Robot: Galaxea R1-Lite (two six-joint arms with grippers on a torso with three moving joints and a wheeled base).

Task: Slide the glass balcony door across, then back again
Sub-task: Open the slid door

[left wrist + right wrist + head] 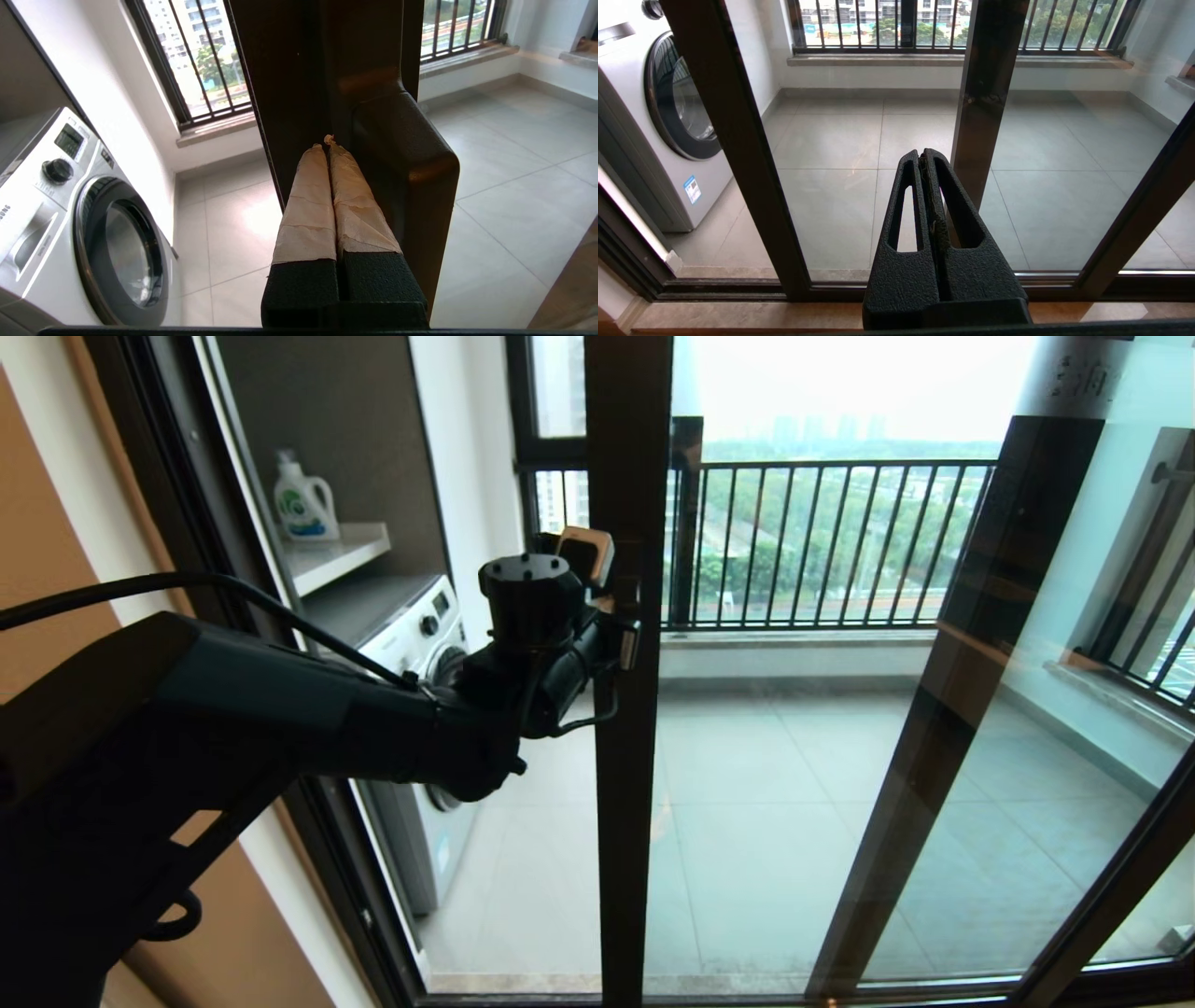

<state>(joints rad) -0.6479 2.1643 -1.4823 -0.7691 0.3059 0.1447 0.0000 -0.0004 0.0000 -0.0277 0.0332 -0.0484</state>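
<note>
The glass balcony door (627,709) stands partway across, with an open gap on its left toward the washing machine (420,644), so sliding remains. The left gripper (328,142), fingers pressed together, rests against the door's dark handle (402,158). The right gripper (923,156), also closed, hangs near the threshold.

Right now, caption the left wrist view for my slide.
Shut left gripper tucked behind the glass balcony door's bar handle.

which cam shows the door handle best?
Left wrist view: the bar handle is in the middle of the frame, with the shut left gripper tucked behind it. In the head view the arm hides most of it. The right wrist view shows only the door frame.
</note>
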